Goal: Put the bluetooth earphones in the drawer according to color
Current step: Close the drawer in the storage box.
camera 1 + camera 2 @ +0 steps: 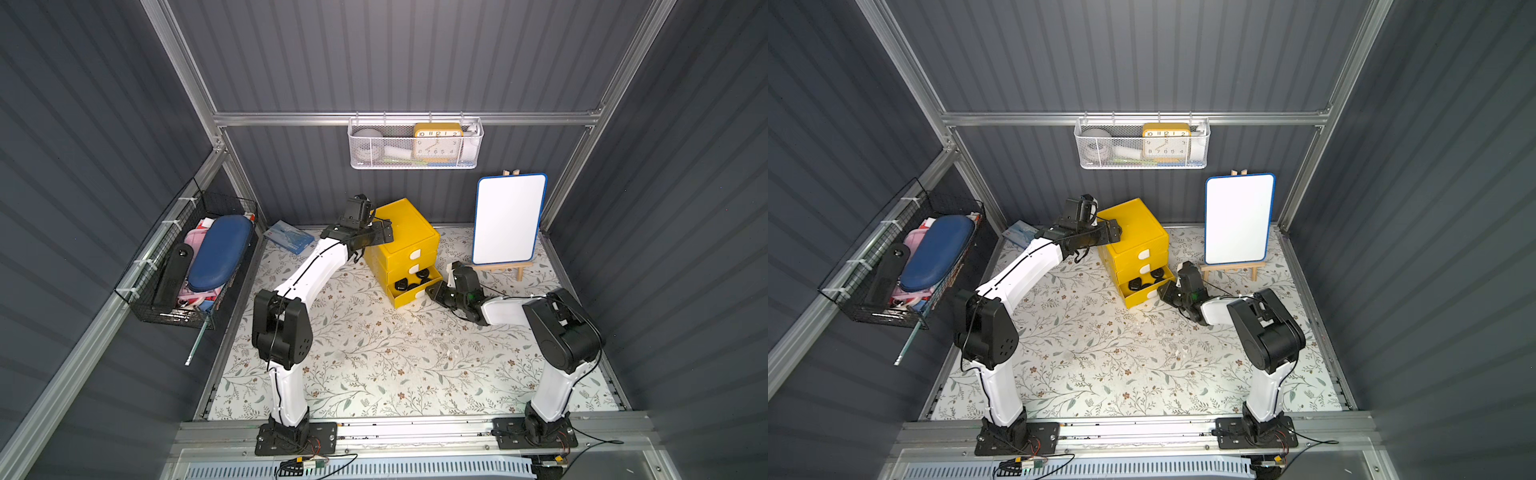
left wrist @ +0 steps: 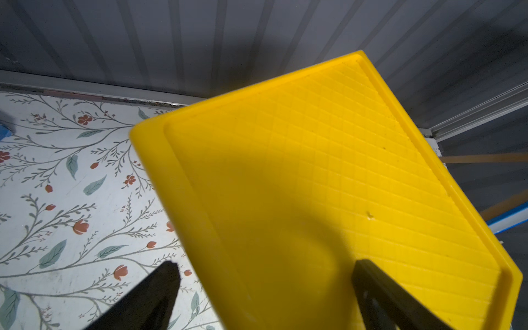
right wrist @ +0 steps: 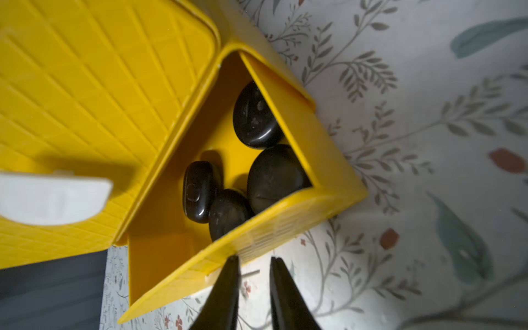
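right pincer (image 3: 254, 260) closed to a sliver, tips hard up against the front wall of the bottom drawer (image 3: 285, 225); can't tell if it's pinching the drawer's handle or only touching the front

bottom drawer is pulled out, and four black earphone cases (image 3: 275, 177) lie inside it, bunched together, two of them against a side wall; also visible in both top views (image 1: 401, 285)

drawer belongs to the yellow cabinet (image 1: 405, 226), which has three tiers; the two upper drawers are shut, white handles (image 1: 415, 254) facing the front

left pincer (image 2: 265, 264) spread wide, nothing in it, up at the cabinet's top: one finger (image 2: 377, 285) over the gridded top panel, the other off the edge, above the worktop (image 1: 374, 353)

further out:
- whiteboard (image 1: 509, 218) on a small wooden easel, just behind the right arm
- blue packet (image 1: 289, 237) flat by the back wall, behind the left arm
- black wire basket (image 1: 143, 309) on the left wall, with a blue case (image 1: 218, 253) on top of the pile in it
- white mesh basket (image 1: 415, 164) hung on the back rail, yellow clock (image 1: 437, 141) inside
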`<action>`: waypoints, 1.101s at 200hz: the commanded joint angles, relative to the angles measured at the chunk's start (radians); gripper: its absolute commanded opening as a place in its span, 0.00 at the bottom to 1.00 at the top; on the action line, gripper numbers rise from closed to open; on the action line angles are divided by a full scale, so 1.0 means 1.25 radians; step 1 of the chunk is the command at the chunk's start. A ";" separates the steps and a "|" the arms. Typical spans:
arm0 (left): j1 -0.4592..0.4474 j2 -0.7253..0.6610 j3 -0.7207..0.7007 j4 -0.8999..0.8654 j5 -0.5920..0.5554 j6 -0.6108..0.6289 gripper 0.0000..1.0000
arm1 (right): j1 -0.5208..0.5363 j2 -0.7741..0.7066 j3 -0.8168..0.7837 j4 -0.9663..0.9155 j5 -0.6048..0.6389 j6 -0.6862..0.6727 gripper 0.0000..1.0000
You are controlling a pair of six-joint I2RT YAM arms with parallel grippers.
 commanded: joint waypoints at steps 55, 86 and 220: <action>0.002 -0.011 -0.028 -0.031 0.019 0.023 0.99 | 0.006 0.145 0.093 0.209 -0.069 0.148 0.23; 0.002 -0.025 -0.034 -0.029 0.028 0.022 0.99 | 0.007 0.165 0.108 0.219 -0.074 0.162 0.23; 0.044 -0.185 -0.073 0.014 0.096 -0.023 0.99 | -0.004 -0.271 0.018 -0.258 -0.013 -0.133 0.65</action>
